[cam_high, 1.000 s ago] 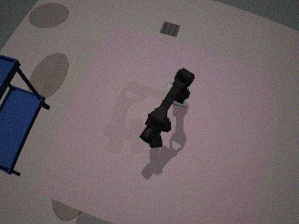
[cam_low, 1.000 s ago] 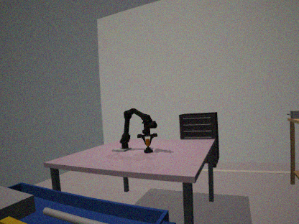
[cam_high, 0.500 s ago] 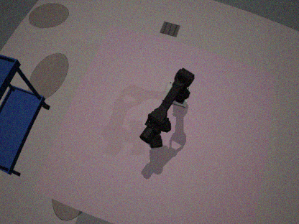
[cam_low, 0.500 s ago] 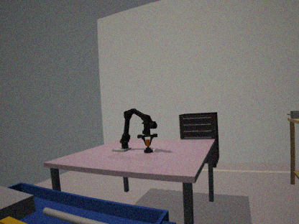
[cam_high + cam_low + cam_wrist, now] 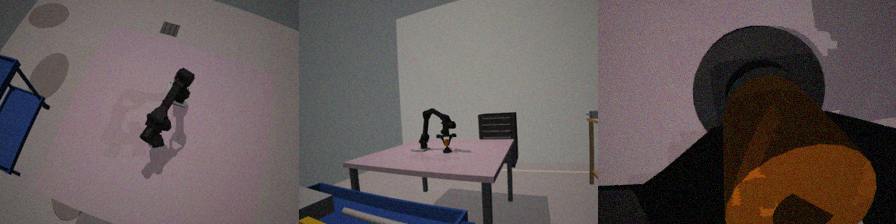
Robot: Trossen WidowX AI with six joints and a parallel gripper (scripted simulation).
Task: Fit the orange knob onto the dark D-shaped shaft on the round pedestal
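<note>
You've got the knob (image 5: 446, 142) (image 5: 798, 165) clamped in the gripper (image 5: 446, 143) over the pedestal (image 5: 447, 151) (image 5: 709, 82); prob. align step. Next: twist slowly w/ light downforce.

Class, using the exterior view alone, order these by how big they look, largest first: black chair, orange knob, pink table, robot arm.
1. Pink table
2. Black chair and robot arm: too close to rank
3. Orange knob
</note>
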